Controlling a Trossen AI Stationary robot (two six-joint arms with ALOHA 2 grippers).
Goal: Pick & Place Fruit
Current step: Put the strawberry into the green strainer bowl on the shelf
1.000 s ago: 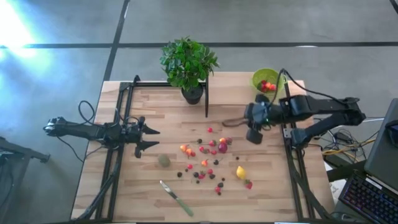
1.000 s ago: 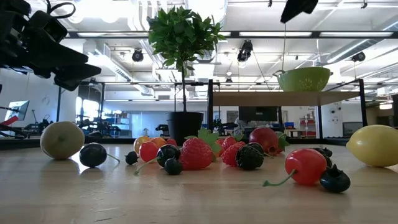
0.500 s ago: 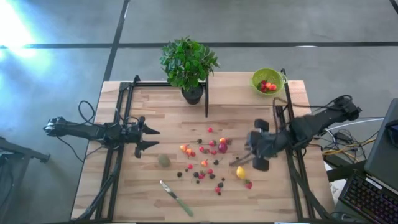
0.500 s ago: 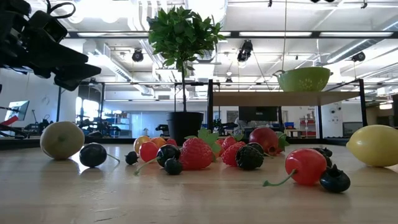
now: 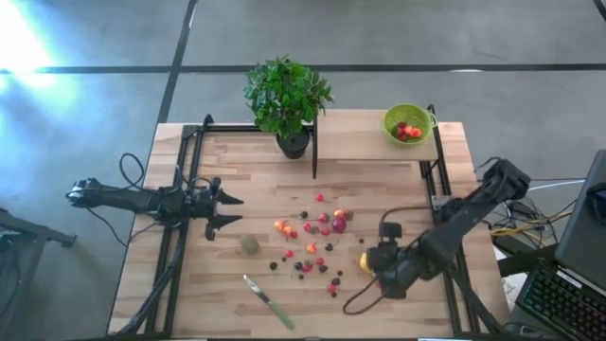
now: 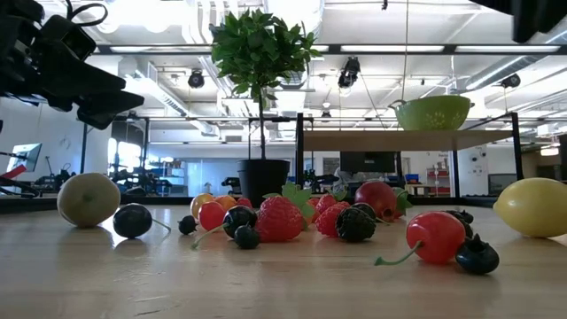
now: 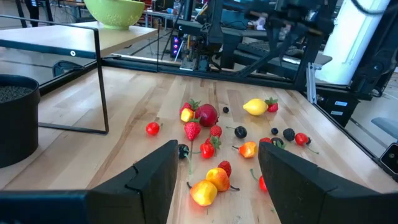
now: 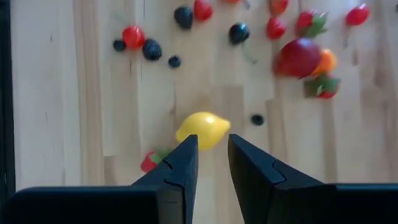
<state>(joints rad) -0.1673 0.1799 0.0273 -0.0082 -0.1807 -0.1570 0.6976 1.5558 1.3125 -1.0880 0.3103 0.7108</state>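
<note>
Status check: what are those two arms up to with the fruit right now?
Right gripper above the lemon, fingers slightly apart, holding nothing. Left gripper open, waiting at table's left side. Small strawberry sits close beside the lemon.

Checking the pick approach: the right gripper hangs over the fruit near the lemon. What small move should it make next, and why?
Probably open wider and lower: the right gripper sits above the lemon, fingers parted too narrowly to span it and not touching it.

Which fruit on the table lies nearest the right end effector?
The lemon, the only yellow fruit. It lies just ahead of the right end effector, nearly in line with the gap between its fingers. A strawberry lies beside it, off to one side.
</note>
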